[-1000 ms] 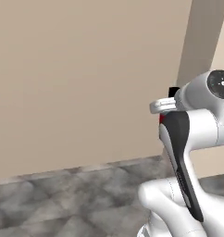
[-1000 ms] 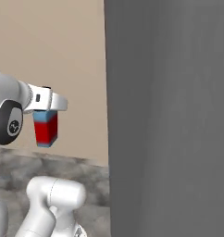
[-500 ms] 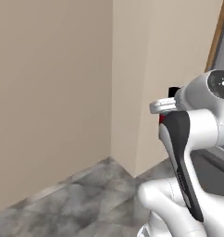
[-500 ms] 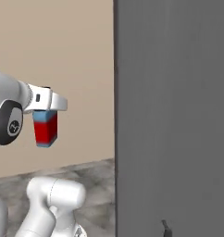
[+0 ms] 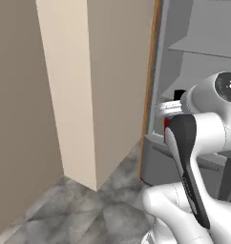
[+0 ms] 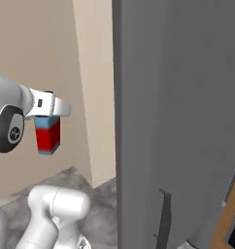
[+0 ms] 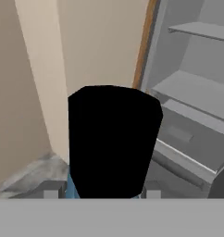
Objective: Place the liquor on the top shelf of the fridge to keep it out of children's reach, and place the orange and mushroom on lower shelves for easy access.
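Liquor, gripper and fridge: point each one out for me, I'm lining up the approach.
liquor [image 6: 47, 137]: right base view, on its red lower half.
gripper [image 6: 47, 116]: right base view, at the fingers clamping the bottle's top.
fridge [image 7: 188, 90]: hand view, on a grey inner shelf board.

kitchen: open fridge, shelves

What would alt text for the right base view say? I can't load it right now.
The gripper holds the liquor by its top, hanging upright in the air at the left. A beige wall corner stands behind it, and a grey fridge panel covers the right half. The grey marbled floor lies below.
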Controlling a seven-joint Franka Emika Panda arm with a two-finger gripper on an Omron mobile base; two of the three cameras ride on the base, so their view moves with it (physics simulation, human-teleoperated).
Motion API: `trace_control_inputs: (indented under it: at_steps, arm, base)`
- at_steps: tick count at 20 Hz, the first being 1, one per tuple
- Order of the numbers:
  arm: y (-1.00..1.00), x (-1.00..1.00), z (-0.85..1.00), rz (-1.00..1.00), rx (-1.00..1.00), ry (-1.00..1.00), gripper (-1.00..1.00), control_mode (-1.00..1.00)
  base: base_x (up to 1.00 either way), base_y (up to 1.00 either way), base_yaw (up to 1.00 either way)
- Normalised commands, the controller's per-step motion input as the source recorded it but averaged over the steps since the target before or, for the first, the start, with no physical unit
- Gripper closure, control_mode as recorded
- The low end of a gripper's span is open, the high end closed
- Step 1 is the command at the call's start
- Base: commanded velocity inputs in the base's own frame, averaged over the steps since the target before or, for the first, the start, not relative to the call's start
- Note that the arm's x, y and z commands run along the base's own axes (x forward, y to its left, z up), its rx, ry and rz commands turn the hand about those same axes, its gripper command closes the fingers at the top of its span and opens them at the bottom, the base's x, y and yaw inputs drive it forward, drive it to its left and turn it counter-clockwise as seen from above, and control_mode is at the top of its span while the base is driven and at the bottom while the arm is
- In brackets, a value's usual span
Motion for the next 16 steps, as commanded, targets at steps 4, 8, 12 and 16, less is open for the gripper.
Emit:
trace_control_inputs:
  at_steps: [4, 8, 12, 16]
  arm:
    - [0.00, 0.00, 0.00, 0.00, 0.00, 0.00, 1.00, 1.00]
    - [0.00, 0.00, 0.00, 0.00, 0.00, 0.00, 1.00, 1.00]
    - [0.00, 0.00, 0.00, 0.00, 0.00, 0.00, 1.00, 1.00]
    - [0.00, 0.00, 0.00, 0.00, 0.00, 0.00, 1.00, 1.00]
  base:
    - [0.32, 0.28, -0.63]
    - [0.29, 0.46, -0.56]
    - [0.36, 0.50, -0.46]
    - [0.48, 0.28, -0.41]
